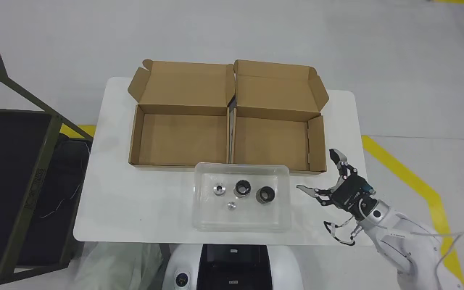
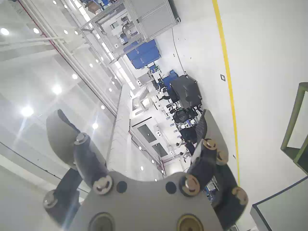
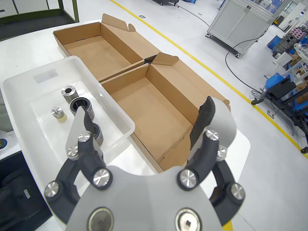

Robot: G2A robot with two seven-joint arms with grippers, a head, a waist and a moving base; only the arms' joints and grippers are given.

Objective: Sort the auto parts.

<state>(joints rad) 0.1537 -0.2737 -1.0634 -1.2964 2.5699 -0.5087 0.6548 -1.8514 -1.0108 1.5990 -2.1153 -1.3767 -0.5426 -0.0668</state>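
While all four metal parts sat in the clear plastic tray (image 1: 241, 166) on the near half of the white desk (image 1: 109, 188), my right pincer (image 3: 144, 106) hung just off the tray's right end. It was spread wide with nothing between its pads. The black-ringed bearing (image 1: 267, 194) was the part closest to it, just to its left across the tray wall. Beyond that, further left, came the second steel bearing (image 1: 243, 188), the plain grey steel sleeve (image 1: 220, 191) and the small silver stud (image 1: 232, 206). Each part stood on end with its bore facing up, so I judged that a grip from above across the black-ringed bearing's round side would suit. My left pincer (image 2: 132, 114) was also spread and bare, and it pointed up and away from the desk into the hall, so the right arm was plainly the nearer one. Past the tray the two open brown cardboard boxes lay side by side, the left box (image 1: 181, 138) and the right box (image 1: 272, 141), and the right one lay closer to my right arm.
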